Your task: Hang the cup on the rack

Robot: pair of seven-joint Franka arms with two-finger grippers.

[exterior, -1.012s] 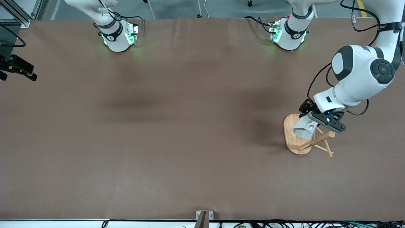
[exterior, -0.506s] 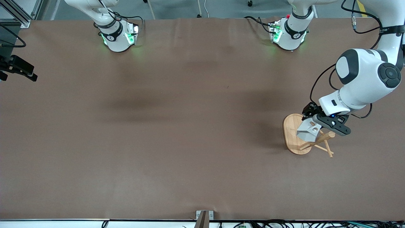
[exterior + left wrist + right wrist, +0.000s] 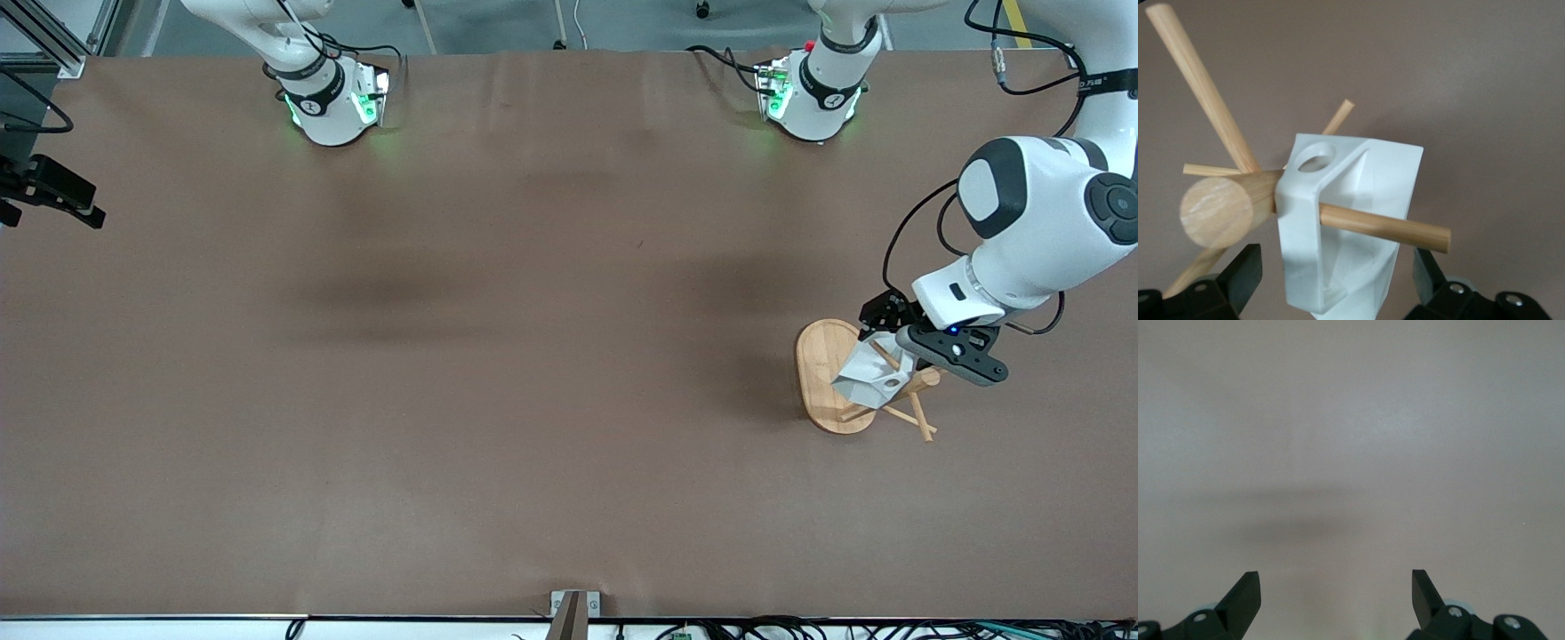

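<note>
The white faceted cup hangs on the bamboo rack: a peg runs through the gap between its blocky handle and its body, next to the central post. My left gripper is open, one finger on each side of the cup with a gap at both. In the front view the cup sits tilted over the rack's oval base under the left gripper. My right gripper is open and empty over bare surface; it waits.
The rack stands near the left arm's end of the brown table. Other thin pegs stick out from the post around the cup. My black right gripper hangs over the table edge at the right arm's end.
My left gripper moved with the cup toward the rack's post, sliding the handle along the peg. The cup now sits tilted lower over the base. The right arm has not moved.
</note>
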